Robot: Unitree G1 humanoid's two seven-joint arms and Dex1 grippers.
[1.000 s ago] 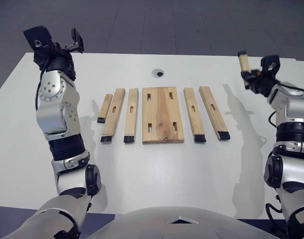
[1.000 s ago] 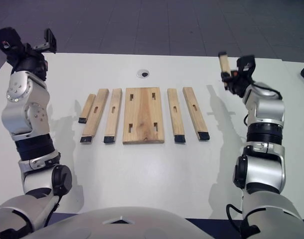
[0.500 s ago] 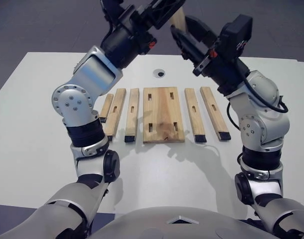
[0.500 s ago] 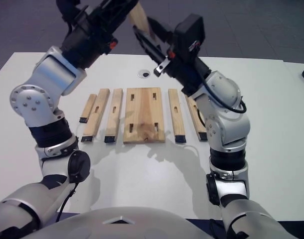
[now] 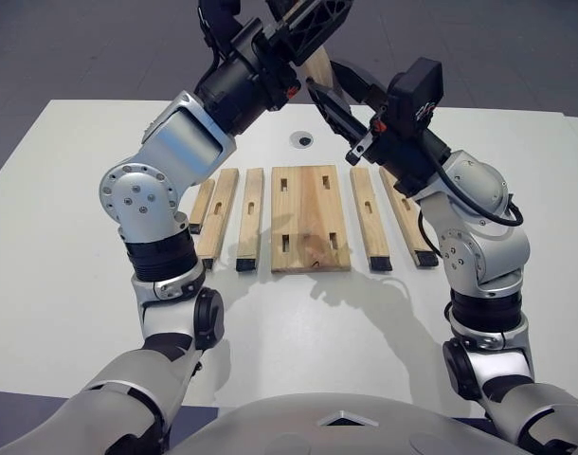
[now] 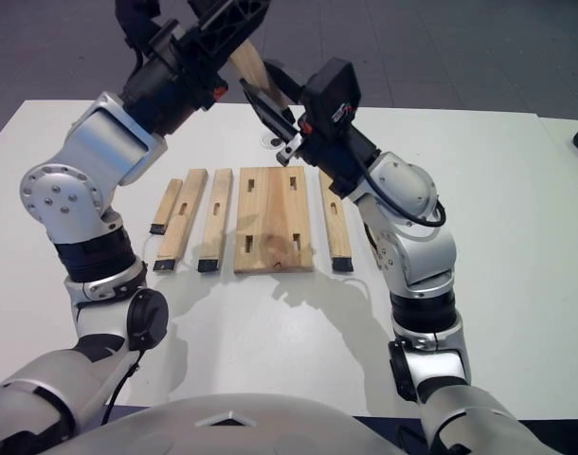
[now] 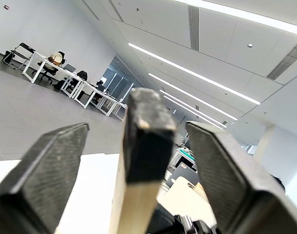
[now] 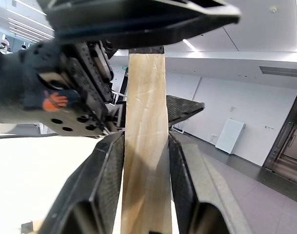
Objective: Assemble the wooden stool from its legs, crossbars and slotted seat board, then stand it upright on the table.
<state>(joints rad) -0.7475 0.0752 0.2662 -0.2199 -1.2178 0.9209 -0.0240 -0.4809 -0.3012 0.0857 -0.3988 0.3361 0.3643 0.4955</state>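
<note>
Handover, raised over the far middle of the table [image 5: 71,246]. My right gripper [image 8: 144,141] clamps the black-capped wooden piece [image 8: 146,97]; my left gripper [image 7: 139,134] stands wide around its capped end, apart from it. Judged best: centre the piece between the left pads, close firmly, then release right. The seat board [image 5: 310,218] lies flat below. No legible writing.
</note>
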